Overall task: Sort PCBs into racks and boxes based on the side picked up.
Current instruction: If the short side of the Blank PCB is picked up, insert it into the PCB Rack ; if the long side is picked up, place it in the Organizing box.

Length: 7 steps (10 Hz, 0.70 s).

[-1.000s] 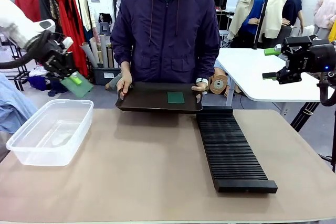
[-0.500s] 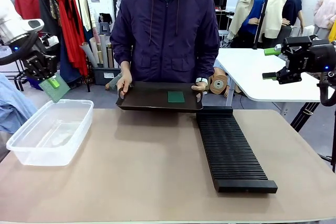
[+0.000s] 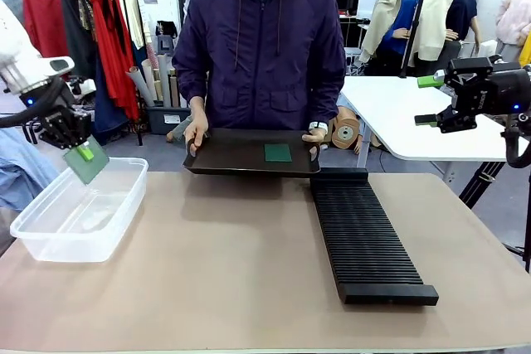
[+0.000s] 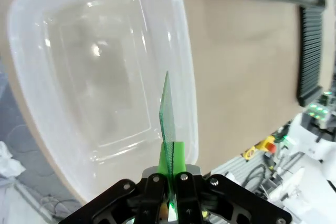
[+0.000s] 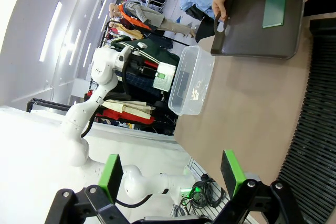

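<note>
Broadly, the table (image 3: 249, 288) runs across the front view, and a person (image 3: 261, 39) stands at its far side, holding a black tray (image 3: 232, 157) by both ends just above the far edge. The rack (image 3: 365, 238) lies on the table right of centre and runs from just below the tray toward the near edge. The box (image 3: 75, 246) sits at the table's left end.

The right gripper (image 3: 427, 101) hangs off past the table's right side, well above it, with its jaws spread wide and nothing between them (image 5: 170, 174).

The left gripper (image 3: 79, 148) is over the box, jaws pressed together on a pale PCB (image 3: 90, 163). From the left wrist, that board (image 4: 167, 114) shows edge-on, pinched between the green pads (image 4: 178, 153) and pointing down over the box's rim (image 4: 184, 77).

A second, darker PCB (image 3: 278, 153) lies flat on the tray, right of its middle.
</note>
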Motion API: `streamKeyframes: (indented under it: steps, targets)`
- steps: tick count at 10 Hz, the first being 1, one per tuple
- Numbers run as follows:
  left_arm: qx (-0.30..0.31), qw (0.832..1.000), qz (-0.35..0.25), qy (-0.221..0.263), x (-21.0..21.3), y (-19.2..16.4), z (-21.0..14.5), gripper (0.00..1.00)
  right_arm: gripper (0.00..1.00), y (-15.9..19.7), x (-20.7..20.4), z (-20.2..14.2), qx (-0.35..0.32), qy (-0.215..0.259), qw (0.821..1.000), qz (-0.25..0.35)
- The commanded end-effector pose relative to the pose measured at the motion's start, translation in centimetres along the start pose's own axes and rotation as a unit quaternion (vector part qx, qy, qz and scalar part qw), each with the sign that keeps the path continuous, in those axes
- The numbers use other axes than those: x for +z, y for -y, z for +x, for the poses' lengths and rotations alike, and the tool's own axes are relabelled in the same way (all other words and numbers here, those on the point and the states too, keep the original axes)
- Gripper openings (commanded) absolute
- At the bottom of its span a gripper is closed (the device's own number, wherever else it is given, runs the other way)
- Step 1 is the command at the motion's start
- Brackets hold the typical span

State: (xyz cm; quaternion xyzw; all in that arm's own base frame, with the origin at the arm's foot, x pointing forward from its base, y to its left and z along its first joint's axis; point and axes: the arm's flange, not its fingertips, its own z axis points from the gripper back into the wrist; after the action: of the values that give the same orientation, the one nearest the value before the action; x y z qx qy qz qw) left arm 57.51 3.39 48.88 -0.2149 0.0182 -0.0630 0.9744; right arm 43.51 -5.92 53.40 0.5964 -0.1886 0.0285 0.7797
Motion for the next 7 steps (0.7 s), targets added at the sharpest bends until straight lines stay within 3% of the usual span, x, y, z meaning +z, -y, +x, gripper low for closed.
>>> streamKeyframes:
  steps: [1, 7]
  targets:
    - [-0.007, 1.0, 0.004, 0.002, -1.8, -0.8, -0.4, 0.0, 1.0, -0.3, 0.0, 0.2, 0.004, -0.001, 1.0, 0.004]
    - [0.001, 1.0, -0.009, 0.005, -7.4, -4.3, -0.4, 0.0, 1.0, -0.3, 0.0, 0.2, 0.004, -0.001, 1.0, 0.004]
